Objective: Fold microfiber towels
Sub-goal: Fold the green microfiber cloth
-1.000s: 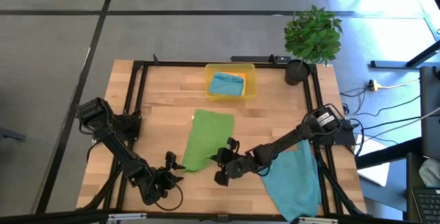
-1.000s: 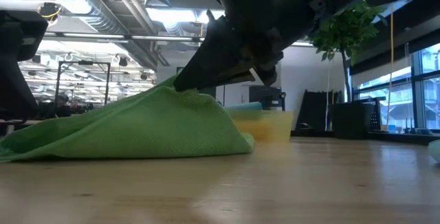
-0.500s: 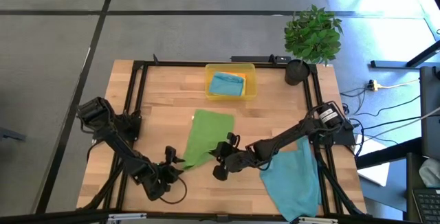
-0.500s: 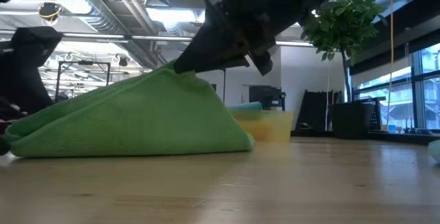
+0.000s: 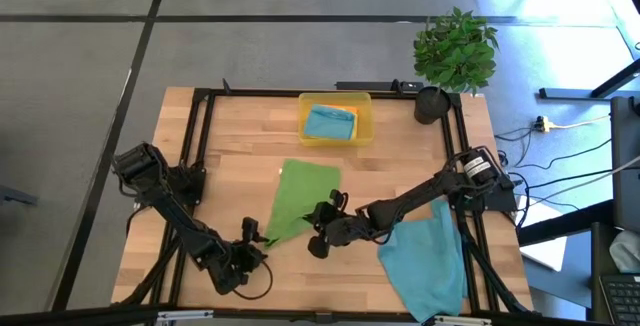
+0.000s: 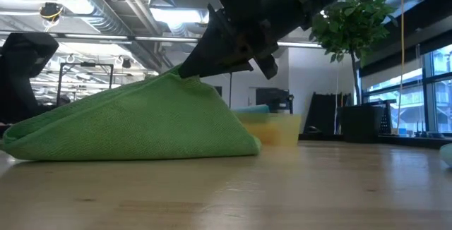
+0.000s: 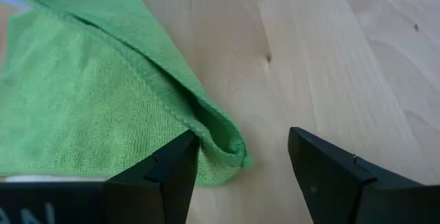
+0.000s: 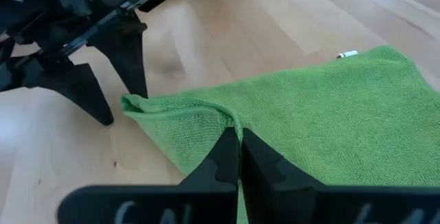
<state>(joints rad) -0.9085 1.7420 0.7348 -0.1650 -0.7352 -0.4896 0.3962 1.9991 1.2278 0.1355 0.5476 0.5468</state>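
Wooden planks make up the surface (image 5: 230,146), framed by black rails. From above, the left end effector (image 5: 249,247) sits low near the front edge, its fingers (image 7: 158,176) spread wide with nothing between them, just beside the near left corner of the green towel (image 5: 297,201). The left wrist view shows that corner up close: a doubled, folded edge curling on the wood between the two dark fingers, not gripped. That green towel is the one cloth in the middle, lying mostly spread out and narrowing toward the front. The right end effector (image 5: 323,234) is at its near edge, fingers pinched tight on a raised pleat of the cloth; the right wrist view shows the closed tips biting the green fabric, with the left arm's open fingers standing just beyond the corner. The low view adds what the overhead hides: the pinched edge is lifted into a peak while the rest slopes down onto the surface.

Counted from above: one green towel, one teal-blue towel (image 5: 424,258) spread near the front right, and a yellow tray (image 5: 336,119) at the back centre holding a second teal-blue towel (image 5: 327,123) with an orange strip at its edge. One potted plant (image 5: 453,54) stands at the back right corner
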